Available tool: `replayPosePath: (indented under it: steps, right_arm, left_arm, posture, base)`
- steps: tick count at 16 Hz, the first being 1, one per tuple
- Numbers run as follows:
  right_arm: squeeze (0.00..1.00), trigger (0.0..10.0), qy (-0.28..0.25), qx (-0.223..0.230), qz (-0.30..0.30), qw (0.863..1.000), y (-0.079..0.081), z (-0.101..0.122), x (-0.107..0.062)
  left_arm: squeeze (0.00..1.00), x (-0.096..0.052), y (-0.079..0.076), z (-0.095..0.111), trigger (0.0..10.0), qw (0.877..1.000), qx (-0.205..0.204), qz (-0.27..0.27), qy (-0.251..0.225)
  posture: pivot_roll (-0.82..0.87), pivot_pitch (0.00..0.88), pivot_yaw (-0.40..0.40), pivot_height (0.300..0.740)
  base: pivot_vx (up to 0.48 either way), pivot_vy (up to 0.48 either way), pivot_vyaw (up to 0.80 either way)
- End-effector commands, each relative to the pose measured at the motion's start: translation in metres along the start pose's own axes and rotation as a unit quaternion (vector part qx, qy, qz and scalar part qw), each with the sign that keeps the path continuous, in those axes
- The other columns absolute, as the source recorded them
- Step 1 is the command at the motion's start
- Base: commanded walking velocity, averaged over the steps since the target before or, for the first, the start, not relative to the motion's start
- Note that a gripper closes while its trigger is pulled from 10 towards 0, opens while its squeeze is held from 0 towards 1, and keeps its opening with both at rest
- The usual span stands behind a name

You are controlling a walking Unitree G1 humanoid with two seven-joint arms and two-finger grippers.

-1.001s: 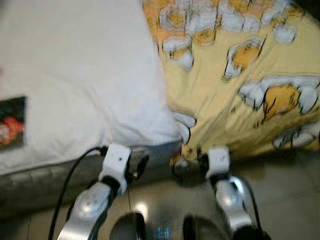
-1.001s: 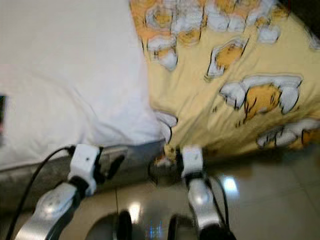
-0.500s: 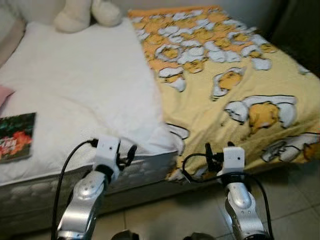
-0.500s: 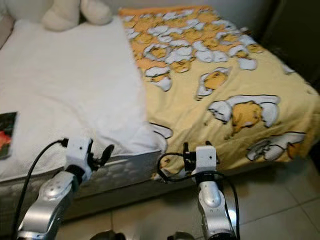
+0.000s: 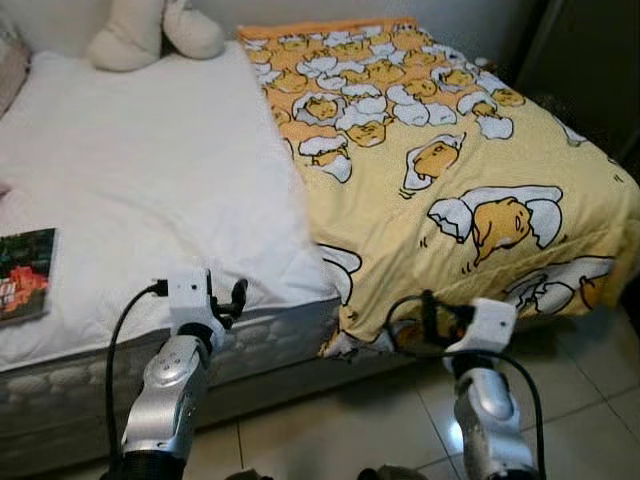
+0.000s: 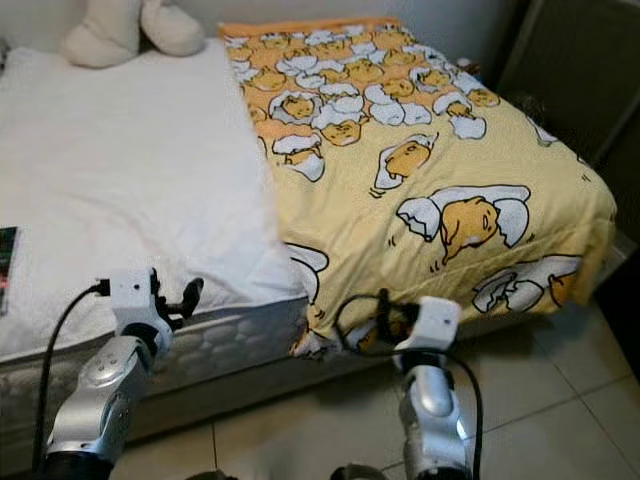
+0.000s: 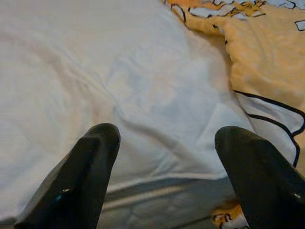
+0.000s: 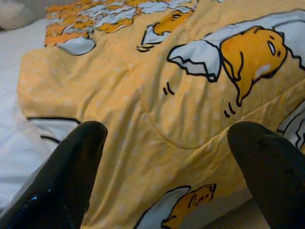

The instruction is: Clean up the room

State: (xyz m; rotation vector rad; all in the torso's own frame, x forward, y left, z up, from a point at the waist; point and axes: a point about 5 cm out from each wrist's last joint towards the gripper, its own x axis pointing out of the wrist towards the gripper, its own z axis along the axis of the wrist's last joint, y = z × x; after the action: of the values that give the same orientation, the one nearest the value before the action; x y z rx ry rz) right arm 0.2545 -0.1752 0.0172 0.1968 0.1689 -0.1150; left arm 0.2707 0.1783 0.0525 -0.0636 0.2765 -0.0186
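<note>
Silver arms w/ white wrist blocks, black cables; left end effector (image 5: 238, 296) fingers black.

**Yellow blanket covers half the bed**

A yellow blanket (image 5: 440, 150) printed with cartoon egg figures lies spread over the bed's right half, its near edge draping over the mattress side just ahead of the right gripper (image 5: 440, 318); white sheet (image 5: 140, 200) lies bare beyond the left gripper (image 5: 232, 298).

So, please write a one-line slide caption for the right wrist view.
Open right gripper faces the yellow cartoon-print blanket draped over the bed edge.
</note>
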Motion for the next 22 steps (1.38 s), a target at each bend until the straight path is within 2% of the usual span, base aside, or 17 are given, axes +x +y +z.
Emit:
replayPosePath:
  steps: [1, 6, 7, 8, 9, 15, 22]
  right_arm:
    - [1.0, 10.0, 0.011, 0.013, 0.0, 1.0, -0.001, -0.003, 0.001]
    - [1.0, 10.0, 0.035, -0.015, 0.017, 0.999, 0.006, -0.008, 0.002]
    - [0.51, 10.0, 0.04, -0.025, 0.021, 0.999, 0.007, -0.009, 0.003]
    - [0.51, 10.0, 0.043, -0.033, 0.024, 0.998, 0.007, -0.009, 0.004]
    - [0.0, 10.0, 0.047, -0.044, 0.034, 0.997, 0.01, -0.009, 0.006]
    - [0.0, 10.0, 0.05, -0.06, 0.043, 0.996, 0.011, -0.006, 0.012]
    - [0.0, 10.0, 0.023, -0.091, 0.054, 0.994, 0.014, 0.002, 0.014]
  left_arm:
    - [0.0, 0.0, -0.004, 0.002, 10.0, 1.0, 0.01, -0.007, -0.009]
    - [0.0, 0.0, -0.013, 0.007, 10.0, 0.997, 0.057, -0.041, -0.027]
    - [0.0, -0.001, -0.015, 0.008, 10.0, 0.997, 0.058, -0.051, -0.032]
    - [0.0, -0.001, -0.017, 0.008, 10.0, 0.996, 0.058, -0.057, -0.035]
    - [0.0, -0.002, -0.021, 0.01, 10.0, 0.995, 0.064, -0.068, -0.043]
    - [0.0, -0.001, -0.024, 0.017, 10.0, 0.993, 0.068, -0.077, -0.063]
    - [0.0, -0.001, -0.044, 0.02, 10.0, 0.985, 0.08, -0.132, -0.08]
  posture:
    - [-0.09, 0.0, 0.029, 0.74]
    - [-0.09, 0.0, 0.037, 0.74]
    - [-0.09, 0.0, 0.038, 0.74]
    - [-0.09, 0.0, 0.038, 0.74]
    - [-0.09, 0.0, 0.038, 0.74]
    - [-0.08, 0.0, 0.03, 0.74]
    - [-0.09, 0.0, 0.033, 0.74]
  base:
    - [0.0, 0.0, 0.0]
    - [0.0, 0.0, 0.0]
    - [0.364, -0.307, 0.0]
    - [0.364, -0.307, 0.0]
    - [0.435, 0.0, 0.0]
    - [0.453, 0.0, 0.0]
    - [0.392, 0.0, 0.0]
